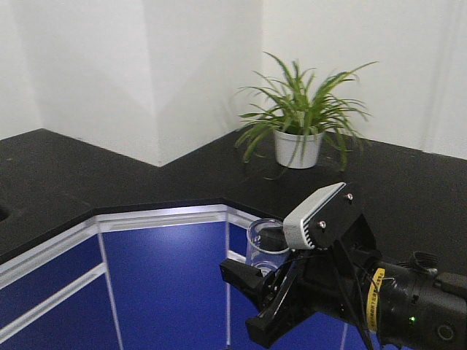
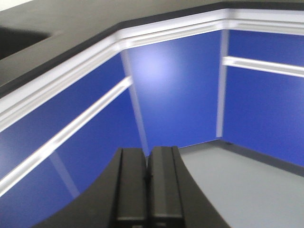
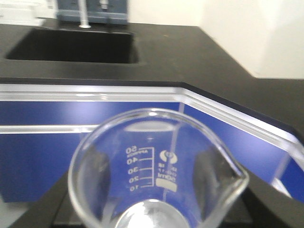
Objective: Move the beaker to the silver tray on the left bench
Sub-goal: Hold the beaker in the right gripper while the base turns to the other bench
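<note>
The beaker [image 1: 264, 240] is small, clear and empty, with a pour spout and printed marks. My right gripper [image 1: 266, 275] is shut on it and holds it upright in the air in front of the blue cabinet fronts, above benchtop height. In the right wrist view the beaker [image 3: 156, 161] fills the lower frame between the dark fingers of my right gripper [image 3: 154, 194]. My left gripper [image 2: 148, 164] is shut and empty, pointing at the blue cabinet fronts above the floor. The silver tray is out of view.
A black corner benchtop [image 1: 87, 175] with blue fronts [image 1: 168, 284] and white trim runs under white walls. A potted plant [image 1: 299, 127] stands on it at the back right. A sink [image 3: 71, 45] with taps is set into the bench. Grey floor [image 2: 256, 185] lies below.
</note>
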You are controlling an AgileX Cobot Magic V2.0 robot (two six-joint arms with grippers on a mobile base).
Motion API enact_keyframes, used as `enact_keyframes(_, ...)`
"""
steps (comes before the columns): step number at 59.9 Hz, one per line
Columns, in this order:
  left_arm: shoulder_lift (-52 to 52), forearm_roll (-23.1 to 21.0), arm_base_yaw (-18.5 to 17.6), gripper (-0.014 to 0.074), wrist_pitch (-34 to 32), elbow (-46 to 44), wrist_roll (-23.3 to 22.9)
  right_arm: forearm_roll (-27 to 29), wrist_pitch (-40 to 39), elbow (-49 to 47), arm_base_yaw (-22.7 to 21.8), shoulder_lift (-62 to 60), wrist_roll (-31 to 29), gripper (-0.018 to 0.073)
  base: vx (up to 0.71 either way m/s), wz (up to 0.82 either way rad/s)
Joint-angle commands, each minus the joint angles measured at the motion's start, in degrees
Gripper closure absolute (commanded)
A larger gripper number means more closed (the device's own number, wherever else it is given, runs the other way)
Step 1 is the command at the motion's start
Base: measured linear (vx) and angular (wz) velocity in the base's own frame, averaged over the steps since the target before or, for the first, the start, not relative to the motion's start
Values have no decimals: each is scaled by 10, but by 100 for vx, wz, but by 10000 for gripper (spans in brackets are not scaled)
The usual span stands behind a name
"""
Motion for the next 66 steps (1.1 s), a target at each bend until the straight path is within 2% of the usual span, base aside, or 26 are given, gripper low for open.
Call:
enact_keyframes(1, -4, -2, -3, 595, -43, 11, -1, 15, -16, -17, 0, -16, 0, 570, -8, 73)
enact_keyframes(33, -4, -2, -3, 595, -43, 11, -1, 15, -16, -17, 0, -16, 0, 570, -1, 71)
enact_keyframes(66, -4, -2, -3, 595, -43, 11, -1, 15, -15, -17, 0, -16, 0, 570, 12, 62)
